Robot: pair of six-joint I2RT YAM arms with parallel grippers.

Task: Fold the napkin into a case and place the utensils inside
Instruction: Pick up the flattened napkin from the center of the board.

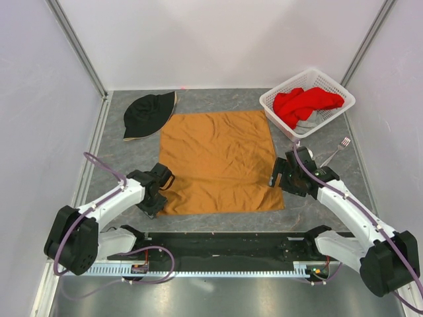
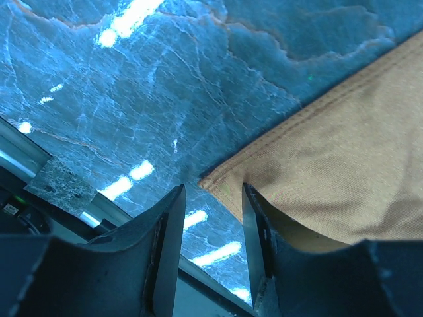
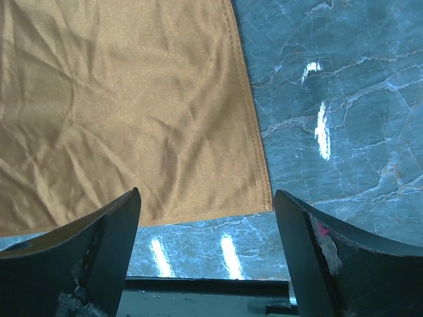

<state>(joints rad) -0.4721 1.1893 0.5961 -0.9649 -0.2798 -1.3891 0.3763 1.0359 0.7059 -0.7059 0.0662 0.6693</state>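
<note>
A: Begin nearest the arm bases. How do the grippers stand against the napkin?

B: The left gripper [image 1: 162,179] is at the near left corner of the napkin [image 1: 218,162]. Its jaws are at a middling gap with nothing between them. In its wrist view the corner tip lies just ahead of the fingers, and the hem runs under the right-hand one. The right gripper [image 1: 276,173] hangs over the near right corner, jaws spread wide and empty, straddling that corner.

A: Why there?

B: My reading is one arm per near corner, so both can pinch and carry the near edge over as a first fold. No fold is made yet. The cloth lies flat and open, lightly wrinkled.

A: And the edges?

B: The near hem rests free on the table [image 1: 218,99], with a strip of bare top between it and the arm bases. Both side hems are clear as well.

A: What room is there beyond?

B: The fork [image 1: 337,150] lies off the napkin's right side, just past the right gripper, so an outward sweep could knock it. I cannot make out the knife. At the far left corner the black hat [image 1: 149,113] touches or nearly touches the cloth. At the far right corner the white basket [image 1: 264,100], holding a red cloth [image 1: 307,102], stands right against it. The far edge is crowded at both corners and open between them.
</note>
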